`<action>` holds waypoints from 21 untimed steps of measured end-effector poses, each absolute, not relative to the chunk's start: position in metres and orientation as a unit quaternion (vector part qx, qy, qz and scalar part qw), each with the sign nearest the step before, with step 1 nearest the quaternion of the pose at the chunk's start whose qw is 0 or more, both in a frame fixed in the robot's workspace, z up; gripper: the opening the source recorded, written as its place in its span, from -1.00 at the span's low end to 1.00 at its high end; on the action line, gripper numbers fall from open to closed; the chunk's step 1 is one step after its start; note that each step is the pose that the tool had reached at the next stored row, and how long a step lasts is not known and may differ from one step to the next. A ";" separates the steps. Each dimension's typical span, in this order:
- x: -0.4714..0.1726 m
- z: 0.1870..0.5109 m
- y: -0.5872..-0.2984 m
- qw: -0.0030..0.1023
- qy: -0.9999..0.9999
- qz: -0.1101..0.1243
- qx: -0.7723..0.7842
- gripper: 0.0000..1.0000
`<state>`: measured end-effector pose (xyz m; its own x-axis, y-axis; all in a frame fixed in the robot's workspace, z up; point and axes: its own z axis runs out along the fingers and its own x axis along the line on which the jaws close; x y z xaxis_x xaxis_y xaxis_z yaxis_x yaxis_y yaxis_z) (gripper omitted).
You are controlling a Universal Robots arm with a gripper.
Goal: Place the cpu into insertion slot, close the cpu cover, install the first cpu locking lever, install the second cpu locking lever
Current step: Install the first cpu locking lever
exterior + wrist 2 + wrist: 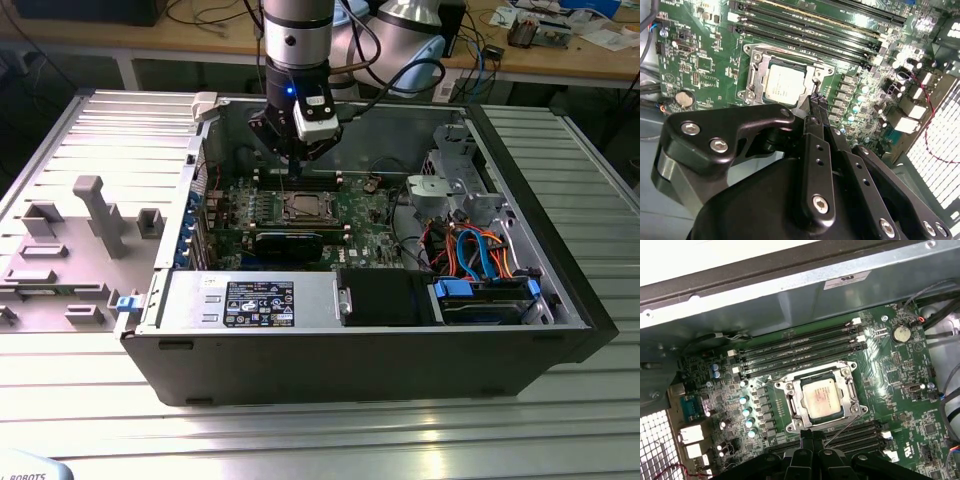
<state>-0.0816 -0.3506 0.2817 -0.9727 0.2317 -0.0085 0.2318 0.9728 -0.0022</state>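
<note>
My pincer (816, 102), clenched and holding nothing, hovers just beside the insertion slot (782, 82) on the green board, where the cpu (822, 398) already lies seated under its cover.

Dull silver metal cpu (821, 397), shiny metal cpu cover (792, 402), matt black pincer (816, 101).

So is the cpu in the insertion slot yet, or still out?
In. The cpu lies flat inside the insertion slot, the cpu cover framing it in both wrist views. The pincer sits beside it, fingers together.
</note>
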 end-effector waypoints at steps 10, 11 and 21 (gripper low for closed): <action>-0.082 0.282 -0.353 0.001 0.996 0.043 0.074 -0.79; -0.082 0.281 -0.354 0.001 0.996 0.043 0.073 -0.79; -0.085 0.281 -0.354 0.004 0.998 0.043 0.034 -0.79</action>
